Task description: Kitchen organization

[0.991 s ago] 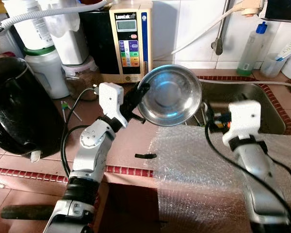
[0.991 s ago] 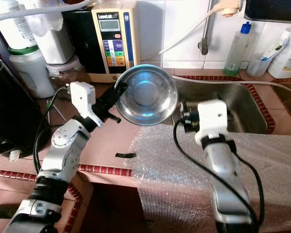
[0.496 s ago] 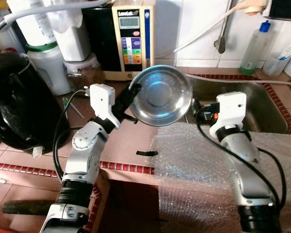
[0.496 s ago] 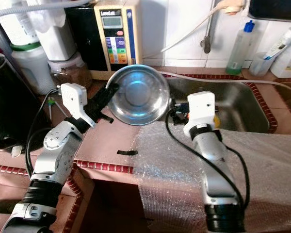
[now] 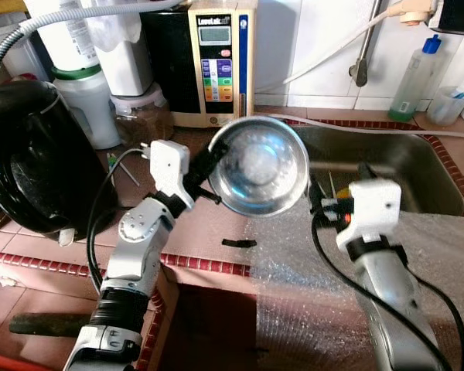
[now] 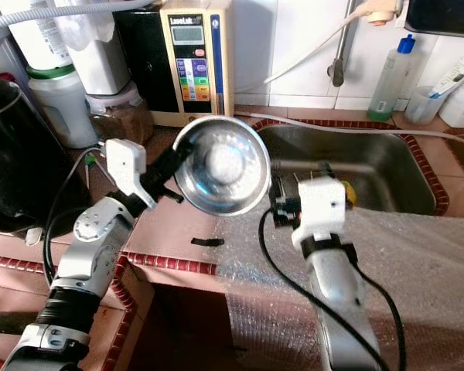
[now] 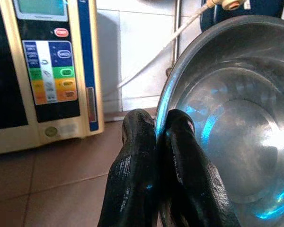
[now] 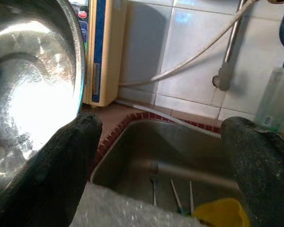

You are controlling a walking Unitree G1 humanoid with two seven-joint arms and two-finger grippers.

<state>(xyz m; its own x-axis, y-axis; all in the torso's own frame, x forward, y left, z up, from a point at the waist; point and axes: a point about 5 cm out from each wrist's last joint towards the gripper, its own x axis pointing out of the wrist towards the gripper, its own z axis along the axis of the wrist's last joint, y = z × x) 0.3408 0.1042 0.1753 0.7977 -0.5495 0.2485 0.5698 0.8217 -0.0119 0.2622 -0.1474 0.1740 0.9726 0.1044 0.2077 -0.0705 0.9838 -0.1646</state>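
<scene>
One steel bowl [image 5: 258,176] at frame centre, held up over the counter edge beside the sink [image 5: 402,158], tilted with its inside toward the camera. Pinched at the thin rim by the left gripper [image 7: 157,142], jaws clamped tight on the metal. Probably light, rigid, slick; best taken at the rim. Right gripper [image 8: 165,161] just beside, jaws spread wide, empty.

Steel bowl [image 5: 258,165] in left claw [image 7: 156,135], now closer to right claw [image 8: 161,156].
</scene>
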